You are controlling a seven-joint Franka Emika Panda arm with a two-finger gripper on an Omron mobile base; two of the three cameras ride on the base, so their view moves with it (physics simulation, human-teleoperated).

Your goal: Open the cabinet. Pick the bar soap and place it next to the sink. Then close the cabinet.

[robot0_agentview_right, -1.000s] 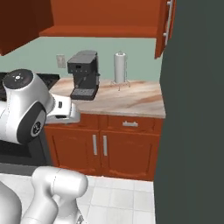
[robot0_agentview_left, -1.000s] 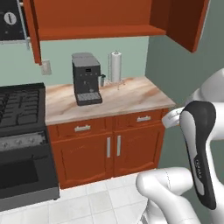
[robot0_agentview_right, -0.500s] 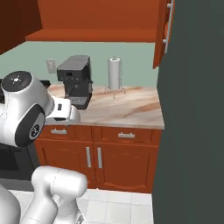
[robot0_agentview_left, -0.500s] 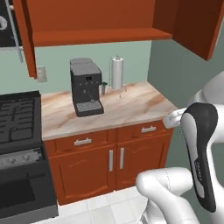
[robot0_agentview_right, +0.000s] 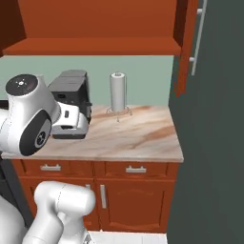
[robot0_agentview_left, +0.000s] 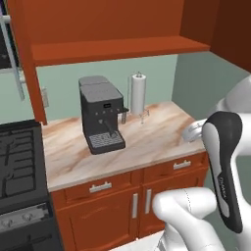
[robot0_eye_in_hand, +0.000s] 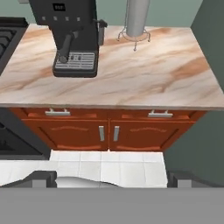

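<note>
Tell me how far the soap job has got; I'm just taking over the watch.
Done: the cabinet is open, its doors swung out to the left and right. In hand: nothing; the jaws stand wide and empty, facing the counter with the coffee machine and paper towel roll. Left: fetching the soap, setting it by the sink, shutting the cabinet.

This is a rendered home kitchen. A beige marbled stone worktop (robot0_agentview_left: 147, 142) sits on reddish-brown wooden base units with drawers (robot0_agentview_right: 136, 169) carrying short silver pulls, and arched doors beneath. On the worktop stand a dark grey espresso coffee machine (robot0_agentview_left: 100, 113) and, beside it, an upright white paper-towel roll on a wire stand (robot0_agentview_right: 117, 92). A black gas stove (robot0_agentview_left: 19, 169) adjoins the worktop. Overhead hangs a large reddish-brown wooden wall cabinet (robot0_agentview_left: 108, 29), its doors swung open. The wall is pale green; the floor is white tile (robot0_eye_in_hand: 105, 164).
</note>
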